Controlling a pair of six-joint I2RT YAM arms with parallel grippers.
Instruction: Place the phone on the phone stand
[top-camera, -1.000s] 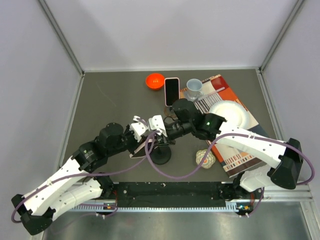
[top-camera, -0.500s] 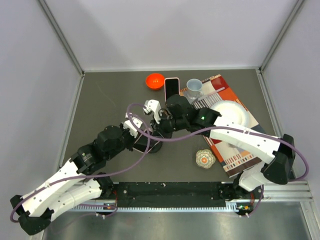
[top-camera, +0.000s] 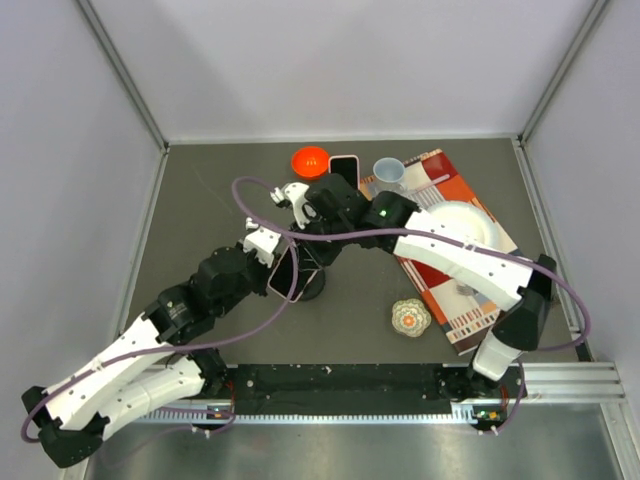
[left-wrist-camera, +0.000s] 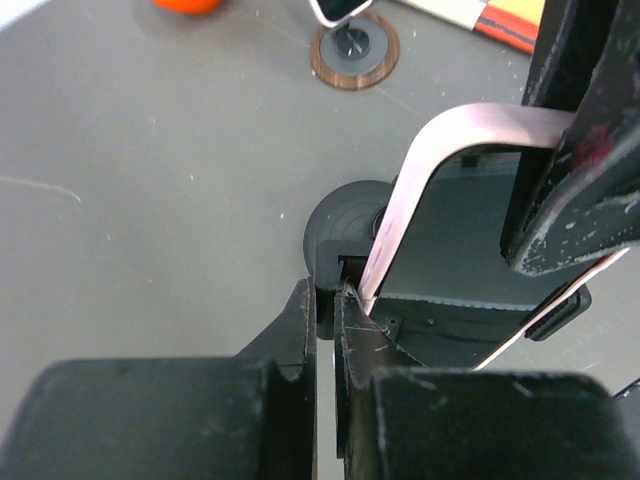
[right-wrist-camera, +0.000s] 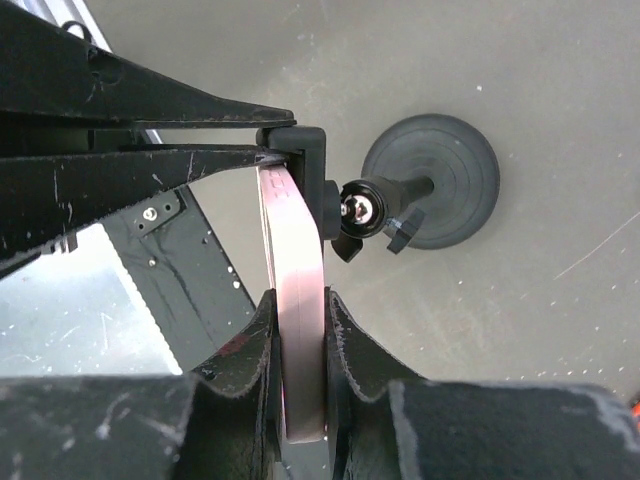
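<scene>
The right fingers (right-wrist-camera: 352, 350) are clenched across the thin pink edge of the phone (right-wrist-camera: 295, 300), one finger on each face, so the handset hangs on edge with its dark screen towards the left wrist camera. That side-on grip leaves the phone's lower rim free to drop into the cradle of the phone stand (right-wrist-camera: 432, 180). The left fingers (left-wrist-camera: 285, 335) look pinched on the black cradle bracket at the top of the stand's stem. This is probably meant to stop the jointed head from tipping, or the round base from sliding on the tabletop (top-camera: 200, 200), while the other arm pushes in. In both wrist views the phone's edge lies against the bracket, but it cannot be told whether it is fully seated in the slot. The right grip is not yet released, so the placing seems close to done rather than finished. The likely risk is letting go too soon: if the rim sits only on the lip, the phone could fall flat beside the base
</scene>
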